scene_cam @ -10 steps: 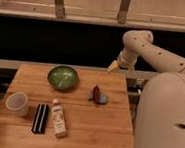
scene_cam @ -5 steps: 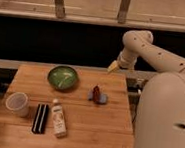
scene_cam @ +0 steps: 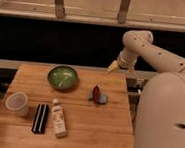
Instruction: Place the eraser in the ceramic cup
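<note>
jaws apart near rear of table [scene_cam: 104,133]

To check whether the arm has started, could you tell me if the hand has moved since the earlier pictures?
No. The hand still hangs by the table's far right corner, right of the bowl, as before.
</note>
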